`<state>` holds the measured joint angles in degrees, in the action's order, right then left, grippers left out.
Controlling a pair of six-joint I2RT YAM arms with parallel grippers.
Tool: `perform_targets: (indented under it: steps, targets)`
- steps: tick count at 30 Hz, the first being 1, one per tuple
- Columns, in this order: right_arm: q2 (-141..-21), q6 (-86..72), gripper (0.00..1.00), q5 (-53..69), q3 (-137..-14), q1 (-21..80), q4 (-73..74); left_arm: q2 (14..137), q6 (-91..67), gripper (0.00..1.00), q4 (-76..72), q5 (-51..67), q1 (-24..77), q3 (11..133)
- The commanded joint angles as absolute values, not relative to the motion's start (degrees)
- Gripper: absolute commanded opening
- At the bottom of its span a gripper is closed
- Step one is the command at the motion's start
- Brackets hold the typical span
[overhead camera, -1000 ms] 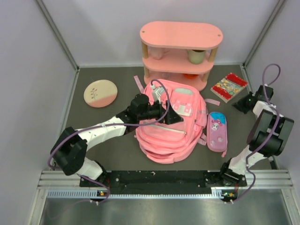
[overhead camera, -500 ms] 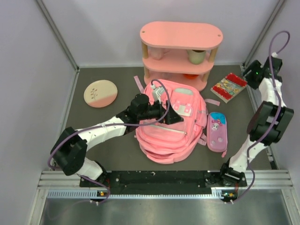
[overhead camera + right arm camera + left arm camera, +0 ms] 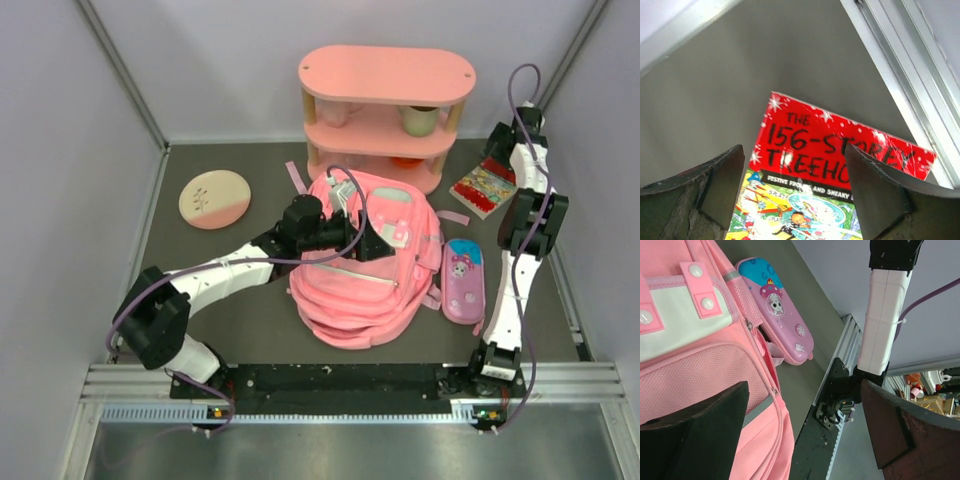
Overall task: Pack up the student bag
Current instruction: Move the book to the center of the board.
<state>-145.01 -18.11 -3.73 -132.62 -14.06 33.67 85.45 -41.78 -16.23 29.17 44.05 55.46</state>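
Note:
The student bag [image 3: 350, 285], a large pink backpack with a pale flap pocket, lies front up in the middle of the table. My left gripper [image 3: 382, 241] hovers over its flap pocket, open, with nothing between the fingers. The left wrist view shows the bag [image 3: 700, 365] under my wide-apart fingers [image 3: 695, 432]. My right gripper [image 3: 498, 150] reaches to the back right corner, just above a red and yellow book [image 3: 488, 185]. In the right wrist view the book [image 3: 835, 165] lies flat on the table beneath my open right gripper [image 3: 797, 195], which holds nothing.
A purple-pink pencil case [image 3: 463, 280] lies right of the bag and also appears in the left wrist view as the pencil case [image 3: 777, 315]. A pink three-tier shelf [image 3: 385, 115] holding cups stands at the back. A round plate [image 3: 214, 198] lies at the left. Grey walls enclose the table.
My right arm has swung from the right side up to the back right corner over the book, and its jaws have opened. The left arm has barely moved.

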Motion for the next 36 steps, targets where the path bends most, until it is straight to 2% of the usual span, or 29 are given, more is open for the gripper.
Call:
perform_targets:
  steps: [1,7,15,18,22,25,29,31,34,36]
  targets:
    - [-148.4,-11.4,0.84,-5.2,-141.2,-13.1,31.2,87.4,-40.3,0.97,-16.9,30.2,43.9,58.4]
    - [-152.2,0.7,0.99,-9.4,-142.6,-9.7,29.2,88.2,-38.9,0.97,-14.4,30.5,43.7,59.3]
    - [-151.9,8.9,0.99,-21.5,-137.8,-7.6,33.2,88.1,-37.7,0.97,-13.0,30.7,43.3,59.2]
    - [-149.3,7.9,0.99,-26.0,-132.1,-7.6,35.1,87.8,-37.9,0.97,-13.4,30.9,43.2,59.1]
    - [-143.0,7.9,0.97,-27.8,-117.8,-7.6,35.5,87.5,-38.7,0.97,-14.6,31.1,43.2,58.4]
    - [-133.4,5.3,0.97,-25.5,-105.3,-8.7,30.6,86.8,-39.4,0.97,-15.8,30.8,43.2,57.7]
    - [-121.7,-8.7,0.95,-10.3,-94.8,-14.4,30.4,85.4,-39.7,0.97,-16.0,29.1,43.2,57.1]
    - [-117.0,-11.8,0.93,-6.6,-88.3,-16.0,30.5,84.8,-40.3,0.97,-16.7,28.4,43.2,56.9]
    - [-111.5,-11.2,0.87,-0.3,-80.1,-15.9,30.3,84.6,-40.4,0.97,-17.3,28.6,43.4,57.4]
    - [-104.1,-11.5,0.87,-0.3,-73.1,-15.9,27.8,84.6,-39.6,0.98,-16.7,28.2,43.9,59.0]
